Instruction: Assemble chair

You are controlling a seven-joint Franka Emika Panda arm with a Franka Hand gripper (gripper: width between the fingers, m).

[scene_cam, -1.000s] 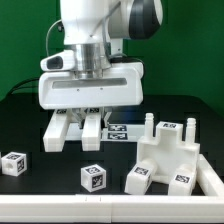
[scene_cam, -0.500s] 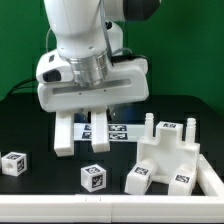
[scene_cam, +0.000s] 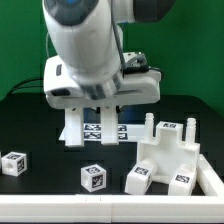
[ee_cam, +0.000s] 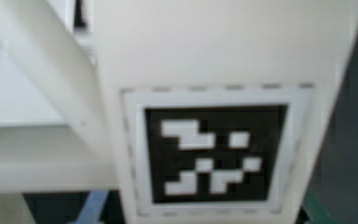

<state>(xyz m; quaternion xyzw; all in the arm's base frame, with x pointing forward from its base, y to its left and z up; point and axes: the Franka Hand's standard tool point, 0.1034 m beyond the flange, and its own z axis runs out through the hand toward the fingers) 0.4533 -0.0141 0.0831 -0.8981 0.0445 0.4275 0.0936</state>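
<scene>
Gripper (scene_cam: pixel 97 108) closed on X-braced frame (scene_cam: pixel 74 128); frame hung tilted beneath it, near notched panel assembly (scene_cam: pixel 165 152) at exterior view's right. Risks judged: frame twisted or slipped in jaws if grip is shallow; assembly struck or loose cube (scene_cam: pixel 93 177) knocked if frame is carried low.

1. This is a robotics lab test bench.
2. A white robot arm (scene_cam: pixel 88 40) stands over a black table (scene_cam: pixel 40 125).
3. A plain green backdrop (scene_cam: pixel 18 50) closes off the rear.
4. Square black-and-white tags (scene_cam: pixel 93 178) mark the white parts: cubes (scene_cam: pixel 14 163), a panel (scene_cam: pixel 165 155) and the frame (ee_cam: pixel 194 50) seen close in the wrist view.
5. More tags lie on the marker board (scene_cam: pixel 122 131).
</scene>
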